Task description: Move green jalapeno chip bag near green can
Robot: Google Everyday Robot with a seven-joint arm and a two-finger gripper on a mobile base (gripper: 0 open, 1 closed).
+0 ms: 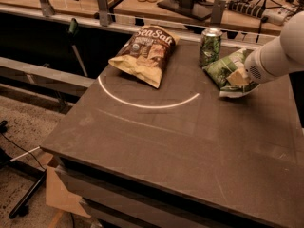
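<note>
Dark tabletop [180, 141] fills most of the view, with a pale arc [142, 104] drawn across it. At the far right, the green jalapeno chip bag [222, 69] lies just beside the upright green can [210, 46], its corner close to the can's base; whether they touch is unclear. The gripper [237, 78] comes in from the right on a white arm [280, 56] and is opening over the bag's right part, a tan finger [235, 77] pressed on the foil. A brown Sea Salt bag [145, 53] lies well to the left.
</note>
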